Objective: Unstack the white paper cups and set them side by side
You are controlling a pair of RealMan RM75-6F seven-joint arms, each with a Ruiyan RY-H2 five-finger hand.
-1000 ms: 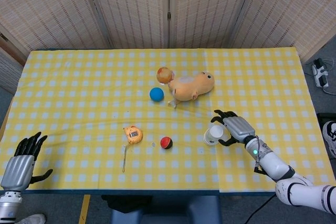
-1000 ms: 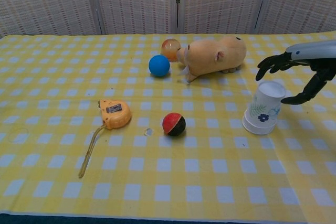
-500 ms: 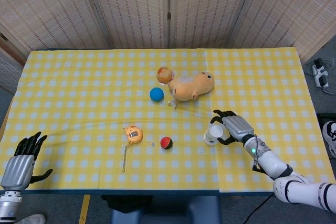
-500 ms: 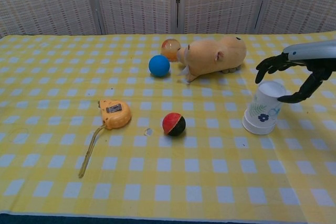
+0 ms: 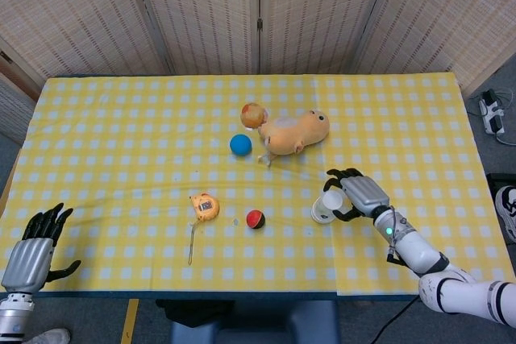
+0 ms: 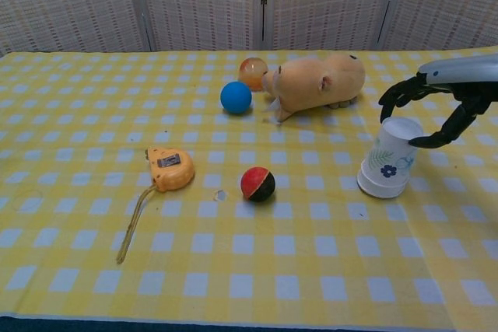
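The white paper cups (image 6: 387,162) stand nested as one stack, upside down on the yellow checked cloth, with a blue flower print on the side. In the head view the stack (image 5: 326,205) is right of centre. My right hand (image 6: 443,99) hovers around the stack's upper end: the fingers curve behind it and the thumb reaches in from the right, close to the rim. I cannot tell whether they touch it. In the head view the right hand (image 5: 359,195) is just right of the stack. My left hand (image 5: 32,247) hangs off the table's near left corner with its fingers spread, holding nothing.
A tan plush animal (image 6: 319,79) lies behind the cups, with an orange ball (image 6: 251,71) and a blue ball (image 6: 236,96) to its left. A red-and-black ball (image 6: 257,183) and an orange tape measure (image 6: 169,169) with its strap lie nearer the front.
My right hand has crept a little left and closed in around the top of the cup stack. The stack has barely shifted. My left hand has stayed put.
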